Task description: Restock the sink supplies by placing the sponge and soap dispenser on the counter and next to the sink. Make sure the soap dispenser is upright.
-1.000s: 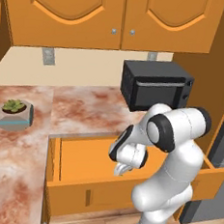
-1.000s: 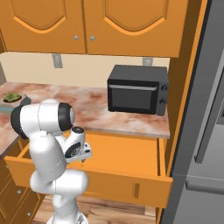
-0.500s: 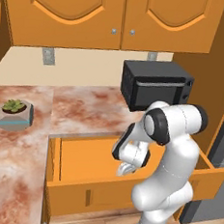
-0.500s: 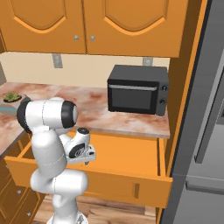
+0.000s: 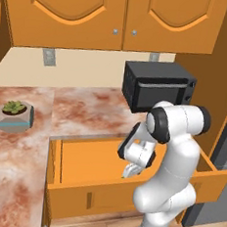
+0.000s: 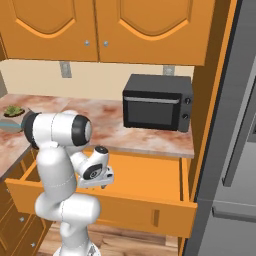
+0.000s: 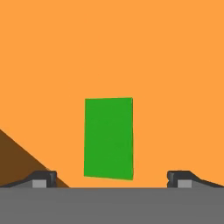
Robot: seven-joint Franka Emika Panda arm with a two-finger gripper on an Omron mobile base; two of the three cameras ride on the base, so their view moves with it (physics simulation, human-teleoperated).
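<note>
Pincer (image 7: 109,180) is over the open drawer (image 5: 96,155), pointing down, and its tips sit wide apart at the bottom corners of the hand view with nothing between them. Dead centre between those tips lies the sponge (image 7: 108,138), flat on the orange drawer floor, its long side running straight away from the hand. It looks well lined up.

The step in hand, by my read, is the grab. To do it well, drop straight down with no sideways drift and keep the tips spread until they pass either side of the sponge's narrow width. Close across that short side, not the long one. The block is thin and flat, so the tips need to get right down near the drawer floor before closing, or they could skim over the top. Squeeze gently, since a sponge should give.

From the base views, the arm folds down into the drawer with the hand (image 6: 95,170) low inside it, near the front wall. The lift should therefore go straight up until clear of the drawer front before any swing.

Further off is the marbled tabletop (image 5: 86,110), with a black microwave (image 6: 157,101) on it and a small potted plant (image 5: 14,115) to the left. No soap dispenser and no sink are in sight, so the drop-off spot will call for a drive.
</note>
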